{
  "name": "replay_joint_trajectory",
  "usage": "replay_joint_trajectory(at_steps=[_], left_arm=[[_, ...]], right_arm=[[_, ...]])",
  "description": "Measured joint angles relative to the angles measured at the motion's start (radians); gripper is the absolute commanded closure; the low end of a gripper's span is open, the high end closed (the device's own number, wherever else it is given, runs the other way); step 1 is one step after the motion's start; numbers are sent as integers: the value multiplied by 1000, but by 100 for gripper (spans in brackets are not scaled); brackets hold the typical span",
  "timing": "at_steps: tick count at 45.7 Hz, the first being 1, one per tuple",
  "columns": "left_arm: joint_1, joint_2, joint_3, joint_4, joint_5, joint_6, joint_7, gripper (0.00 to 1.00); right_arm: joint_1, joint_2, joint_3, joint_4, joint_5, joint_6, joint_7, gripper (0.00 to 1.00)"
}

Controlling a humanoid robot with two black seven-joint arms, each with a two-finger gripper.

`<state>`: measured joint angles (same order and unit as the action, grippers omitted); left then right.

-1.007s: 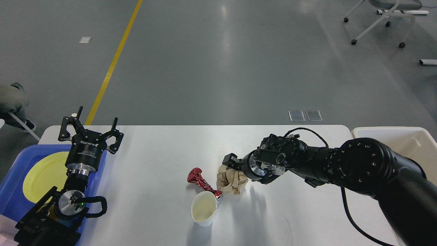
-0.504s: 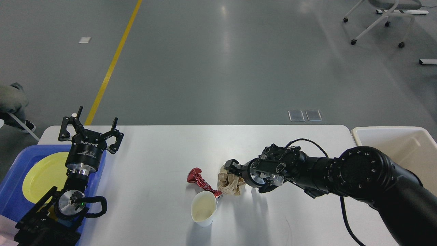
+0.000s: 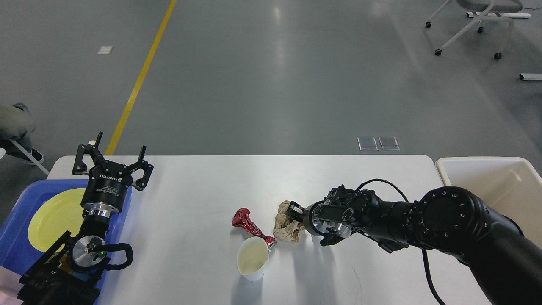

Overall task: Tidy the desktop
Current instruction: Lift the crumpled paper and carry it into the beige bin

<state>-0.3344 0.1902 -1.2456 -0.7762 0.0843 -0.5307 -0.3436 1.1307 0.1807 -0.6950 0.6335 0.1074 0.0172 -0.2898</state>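
The white desk (image 3: 190,203) fills the lower half of the view. On it, near the middle, lie a crumpled brown paper ball (image 3: 288,224), a twisted red foil wrapper (image 3: 250,223) and an upright white paper cup (image 3: 253,258). The paper looks light, soft and springy; it is best pinched across its bulk. The right end effector (image 3: 298,216) is now lower and nearer than a second ago, one finger on the paper; its spread cannot be told. The left end effector (image 3: 111,163) hangs wide over the blue tray (image 3: 17,220).
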Motion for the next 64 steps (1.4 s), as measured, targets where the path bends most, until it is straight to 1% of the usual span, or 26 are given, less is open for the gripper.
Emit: replay_joint_trajectory(at_steps=[8,28,32,38,42,44,50,57,64], left_arm=[[0,0,0,0,0,0,0,1],[0,0,0,0,0,0,0,1],[0,0,0,0,0,0,0,1],[0,0,0,0,0,0,0,1],[0,0,0,0,0,0,0,1],[0,0,0,0,0,0,0,1],[0,0,0,0,0,0,0,1],[0,0,0,0,0,0,0,1],[0,0,0,0,0,0,0,1]], right_arm=[[9,1,2,5,12,0,-2,100],[48,-18,29,69,14,-40,-3,100],[74,-45,25,108,11,-35,-4,100],[162,-122,-13,227,9,-15,-6,100],[251,-173,-98,314,9,30,-6,100],[316,-197,-166,366,9,71,-4,100],[477,-254,-287,493,11,166,3,100],[695,-300,-367,652,11,285,9,100],[897,-351,-402,795,6,404,11,100]])
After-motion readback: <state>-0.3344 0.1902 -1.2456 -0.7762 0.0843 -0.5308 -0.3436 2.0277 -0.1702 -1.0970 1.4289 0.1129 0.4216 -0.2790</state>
